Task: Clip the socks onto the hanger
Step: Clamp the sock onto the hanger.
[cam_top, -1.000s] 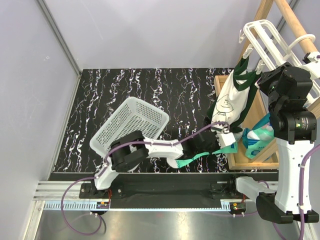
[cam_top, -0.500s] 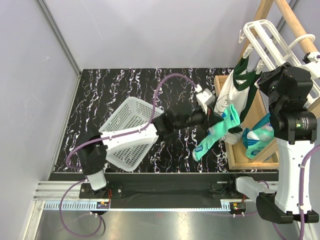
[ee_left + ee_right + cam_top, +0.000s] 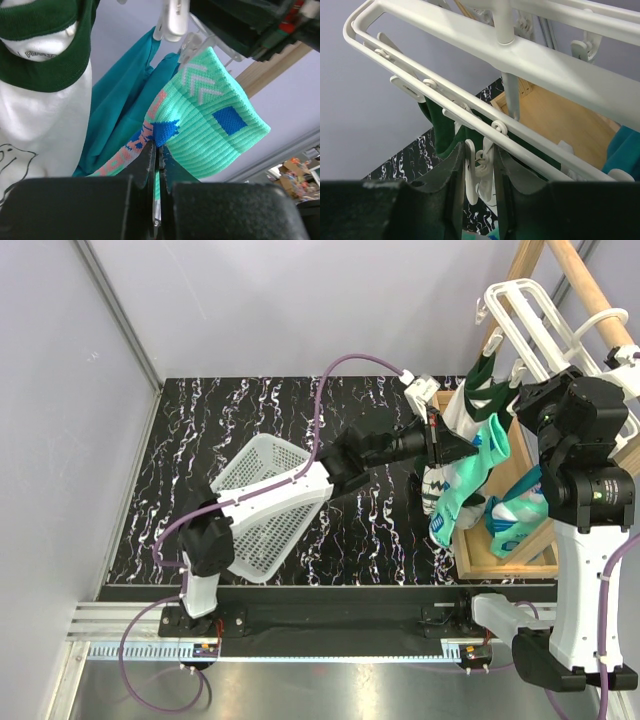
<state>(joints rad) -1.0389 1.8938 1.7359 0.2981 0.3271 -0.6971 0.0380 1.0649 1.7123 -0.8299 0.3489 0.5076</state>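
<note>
Mint-green sock (image 3: 465, 485) is pinched in the closed left gripper (image 3: 452, 450), right of centre; a hanger (image 3: 530, 57) clip (image 3: 471, 172) is squeezed by the right gripper (image 3: 479, 172).

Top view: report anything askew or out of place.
The basket is turned at an angle but standing flat, with the left arm crossing over it. Nothing looks spilled or damaged. The left fingers pinch a sock; the right fingers hold a clip.
</note>
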